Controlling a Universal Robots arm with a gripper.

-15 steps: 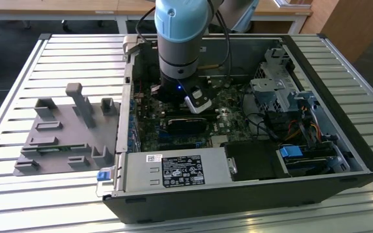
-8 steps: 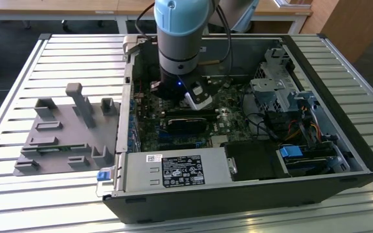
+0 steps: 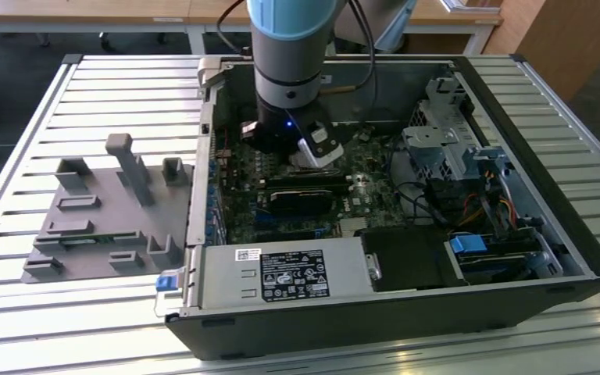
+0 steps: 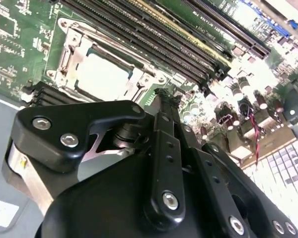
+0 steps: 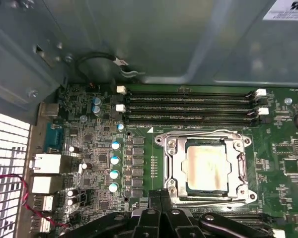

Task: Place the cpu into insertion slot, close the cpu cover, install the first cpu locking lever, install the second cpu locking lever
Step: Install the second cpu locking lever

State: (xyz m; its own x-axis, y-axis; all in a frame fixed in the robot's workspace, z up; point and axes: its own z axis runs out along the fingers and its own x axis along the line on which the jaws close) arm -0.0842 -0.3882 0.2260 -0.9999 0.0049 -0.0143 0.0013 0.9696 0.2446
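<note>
cpu [image 5: 204, 166]: pale matt metal top; cpu cover [image 5: 238, 157]: shiny bare metal frame; hand [image 4: 161, 148]: glossy black plastic, steel screws.

1. You've got the PC case [image 3: 508, 258] lying open on the slatted table [image 3: 29, 305]; the fixture block [image 3: 107, 211] sits on the table just beside the case, on the exterior view's left.
2. Motherboard [image 3: 240, 205] lies flat in the case; drive bays [image 3: 456, 148] are at the exterior view's right, PSU [image 3: 284, 273] at the near edge.
3. The arm [image 3: 291, 55] comes down into the case over the board's middle.
4. The cpu [image 5: 206, 164] sits in the insertion slot [image 5: 176, 168], w/ the cpu cover [image 5: 233, 158] down around it.
5. Memory slots [image 5: 188, 106] run alongside the socket, betw. it and the case wall.
6. The gripper [image 5: 161, 198] is just beside the socket edge opposite the memory slots.
</note>
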